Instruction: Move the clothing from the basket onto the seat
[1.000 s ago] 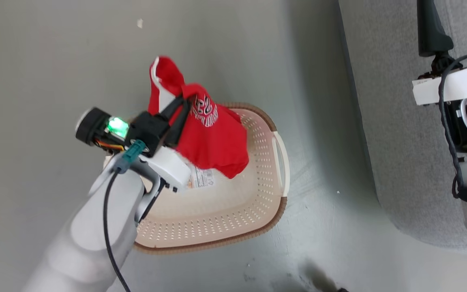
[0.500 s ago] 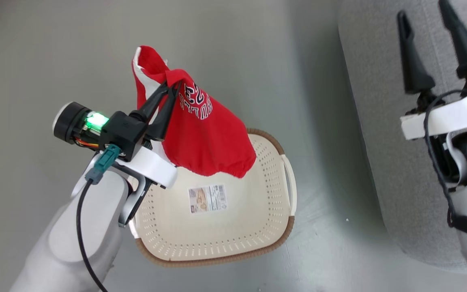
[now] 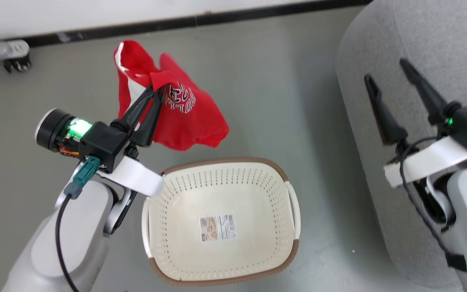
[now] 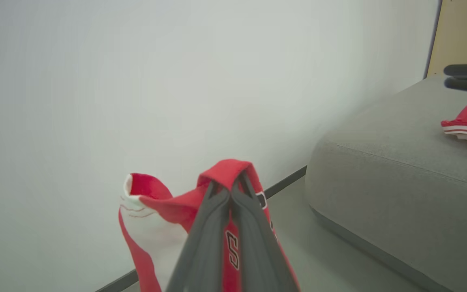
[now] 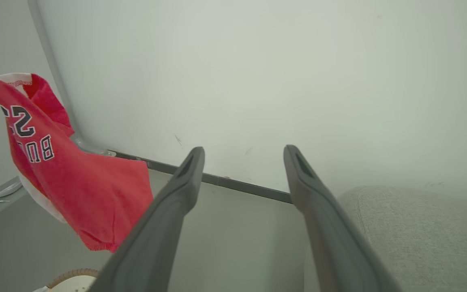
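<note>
My left gripper (image 3: 158, 86) is shut on a red garment with white trim and printed numbers (image 3: 185, 121), which hangs in the air beyond the far rim of the basket. The cream basket (image 3: 225, 163) stands on the floor with no clothing inside. In the left wrist view the shut fingertips (image 4: 230, 187) pinch a fold of that garment (image 4: 156, 202). My right gripper (image 3: 386, 71) is open and holds nothing, over the edge of the grey seat (image 3: 428, 36). Another red garment (image 4: 466, 121) lies on the seat (image 4: 379, 162). The right wrist view shows the open right gripper (image 5: 243, 152) and the hanging garment (image 5: 79, 178).
A paper label (image 3: 217, 228) is stuck to the basket's bottom. A white wall with a dark baseboard (image 3: 258, 12) runs behind. A metal leg with a caster (image 3: 14, 56) stands at the far left. Grey floor lies between the basket and the seat.
The head view has tilted up, bringing the wall into view. My left gripper has carried the garment from over the basket to beyond its far rim. The right gripper stays open.
</note>
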{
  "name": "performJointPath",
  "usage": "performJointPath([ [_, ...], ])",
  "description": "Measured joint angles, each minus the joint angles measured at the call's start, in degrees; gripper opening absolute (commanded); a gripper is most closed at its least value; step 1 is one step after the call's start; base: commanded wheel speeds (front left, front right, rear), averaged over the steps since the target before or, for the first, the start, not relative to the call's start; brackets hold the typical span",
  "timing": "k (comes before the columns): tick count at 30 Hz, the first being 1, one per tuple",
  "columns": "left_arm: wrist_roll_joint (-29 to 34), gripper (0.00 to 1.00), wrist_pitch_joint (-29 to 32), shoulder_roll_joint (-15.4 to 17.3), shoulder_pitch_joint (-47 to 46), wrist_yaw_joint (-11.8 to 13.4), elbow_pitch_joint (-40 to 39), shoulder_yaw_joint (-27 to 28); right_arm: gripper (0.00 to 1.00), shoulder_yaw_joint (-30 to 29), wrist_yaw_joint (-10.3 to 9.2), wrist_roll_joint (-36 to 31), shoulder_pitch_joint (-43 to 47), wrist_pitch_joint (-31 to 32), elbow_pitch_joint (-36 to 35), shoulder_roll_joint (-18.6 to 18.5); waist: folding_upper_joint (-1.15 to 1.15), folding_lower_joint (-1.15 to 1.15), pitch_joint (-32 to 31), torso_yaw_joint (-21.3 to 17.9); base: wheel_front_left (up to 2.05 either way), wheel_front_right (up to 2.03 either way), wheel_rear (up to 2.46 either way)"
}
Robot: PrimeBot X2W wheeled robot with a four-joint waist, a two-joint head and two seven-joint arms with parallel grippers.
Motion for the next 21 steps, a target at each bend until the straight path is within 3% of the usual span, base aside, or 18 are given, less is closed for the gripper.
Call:
performJointPath([
  [21,-1.01,0.00,0.00,1.90,1.26,-2.15,-3.88,-0.05,1.00,14.95,0.00,3.59,6.67,0.12,0.34,-5.89,0.00,0.00,-12.68,1.04,0.00,0.00,0.00],
])
